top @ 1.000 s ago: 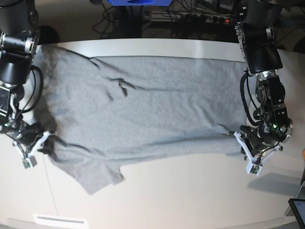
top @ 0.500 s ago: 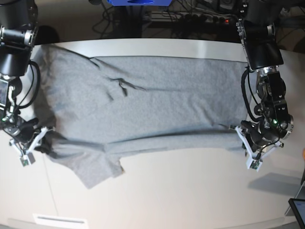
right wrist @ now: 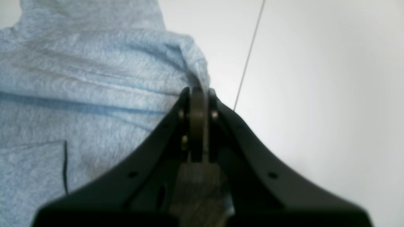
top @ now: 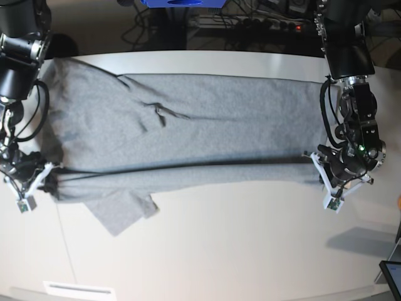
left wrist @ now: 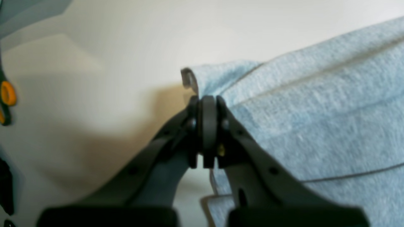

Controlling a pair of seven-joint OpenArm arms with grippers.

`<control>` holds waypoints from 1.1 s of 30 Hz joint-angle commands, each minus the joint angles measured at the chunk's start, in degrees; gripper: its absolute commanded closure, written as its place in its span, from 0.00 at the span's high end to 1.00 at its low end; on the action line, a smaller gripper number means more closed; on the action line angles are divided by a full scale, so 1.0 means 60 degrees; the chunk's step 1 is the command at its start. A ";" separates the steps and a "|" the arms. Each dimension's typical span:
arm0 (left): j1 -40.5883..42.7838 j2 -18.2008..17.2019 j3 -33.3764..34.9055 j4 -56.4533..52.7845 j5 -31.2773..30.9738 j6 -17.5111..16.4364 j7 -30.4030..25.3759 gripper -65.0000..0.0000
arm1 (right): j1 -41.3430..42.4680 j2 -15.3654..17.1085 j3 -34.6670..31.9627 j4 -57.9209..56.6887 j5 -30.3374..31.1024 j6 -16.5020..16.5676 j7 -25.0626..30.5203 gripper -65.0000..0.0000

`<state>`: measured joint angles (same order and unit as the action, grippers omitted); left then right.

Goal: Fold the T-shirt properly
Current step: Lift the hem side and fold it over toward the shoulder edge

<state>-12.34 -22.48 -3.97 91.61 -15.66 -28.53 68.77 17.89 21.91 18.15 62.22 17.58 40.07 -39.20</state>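
Note:
The heather-grey T-shirt (top: 188, 125) lies spread across the white table (top: 250, 251), plain side up. Its near long edge is raised and pulled taut between both grippers, with a dark fold shadow running under it. My left gripper (top: 313, 166) is on the base view's right. The left wrist view shows this gripper (left wrist: 206, 102) shut on a corner of the T-shirt (left wrist: 315, 119). My right gripper (top: 51, 173) is on the base view's left. In its wrist view it (right wrist: 197, 93) is pinching a bunched edge of the T-shirt (right wrist: 94, 78). One sleeve (top: 119, 210) lies flat below the taut edge.
Cables and a power strip (top: 250, 25) run behind the table's far edge. A dark tablet corner (top: 391, 276) shows at the bottom right. An orange and black object (left wrist: 7, 94) sits at the left wrist view's left side. A thin seam (right wrist: 249, 53) crosses the table.
Both grippers have drawn slightly apart and toward the far side, keeping their grip. The near edge has straightened into a taut line, and the sleeve has slid with it.

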 commanded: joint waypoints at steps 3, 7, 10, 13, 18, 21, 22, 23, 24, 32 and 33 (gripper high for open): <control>0.0042 -0.0173 -0.0064 0.0357 0.0068 0.0060 0.0106 0.00 | 0.0132 0.0224 0.0074 0.0290 0.0066 -0.0012 -0.0009 0.00; 0.0320 -0.0187 -0.0137 0.0782 0.0068 0.0060 0.0150 0.00 | -0.0220 0.0224 0.0074 0.0935 0.0051 -0.0012 -0.0272 0.00; 0.0408 -0.0187 -0.0064 0.0826 0.0083 0.0060 0.0399 0.00 | -0.0440 0.0224 0.0088 0.1360 0.0051 -0.0012 -0.0580 0.00; 0.0496 -0.0187 -0.0049 0.0826 0.0083 0.0060 0.0604 0.00 | -0.0586 0.0209 0.0088 0.1433 0.0051 -0.0012 -0.0815 0.00; 0.0833 -0.0187 -0.0049 0.0826 0.0083 0.0060 0.0662 0.00 | -0.0952 0.0165 0.0103 0.1462 0.0051 -0.0012 -0.0771 0.00; 0.1053 -0.0187 -0.0049 0.0826 0.0083 0.0060 0.0662 0.00 | -0.1055 0.0136 0.0103 0.1462 0.0051 -0.0012 -0.0800 0.00; 0.1111 -0.0187 -0.0049 0.0826 0.0083 0.0060 0.0662 0.00 | -0.1099 0.0136 0.0103 0.1462 0.0051 -0.0012 -0.0800 0.00; 0.1170 -0.0187 -0.0049 0.0826 0.0083 0.0060 0.0662 0.00 | -0.1114 0.0136 0.0103 0.1462 0.0051 -0.0012 -0.0800 0.00; 0.1214 -0.0187 -0.0049 0.0826 0.0083 0.0060 0.0662 0.00 | -0.1128 0.0121 0.0103 0.1448 0.0051 -0.0012 -0.0785 0.00; 0.1360 -0.0187 -0.0049 0.0753 0.0083 0.0104 0.0662 0.00 | -0.1143 0.0121 0.0103 0.1374 0.0051 -0.0012 -0.0815 0.00; 0.1375 -0.0187 -0.0049 0.0753 0.0083 0.0104 0.0662 0.00 | -0.1143 0.0121 0.0103 0.1374 0.0051 -0.0012 -0.0829 0.00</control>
<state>-3.33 -22.57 -3.97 95.46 -15.55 -28.34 72.88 9.80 21.58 18.26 69.84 17.58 40.07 -44.95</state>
